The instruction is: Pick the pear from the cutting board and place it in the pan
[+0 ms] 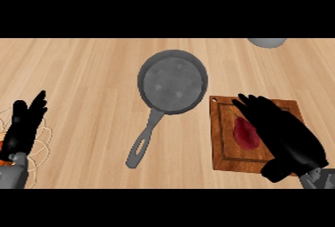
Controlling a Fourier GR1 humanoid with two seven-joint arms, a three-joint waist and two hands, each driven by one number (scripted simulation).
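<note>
2 hands in the head view, and only 1 of them is anywhere near the fruit. The right hand (282, 135) is stretched out flat over the cutting board (226, 153), fingers straight and pointing up the board, not curled around anything. The pear (244, 133) is a dark red one, lying on the board and peeking out along the left side of that hand, so part of it is covered. Whether the palm is actually touching it or just hanging above, I honestly can't tell from this angle.

The pan (173, 80) is a grey skillet sitting on the wooden counter (78, 66) just left of the board, close to its top left corner, with the handle running down and to the left. Nothing in it.

The left hand (25, 126) is over at the left edge, open with fingers up, just resting there, well away from the pan and the board. There's also a grey rounded thing (267, 41) cut off at the top right, can't make out what it is.
</note>
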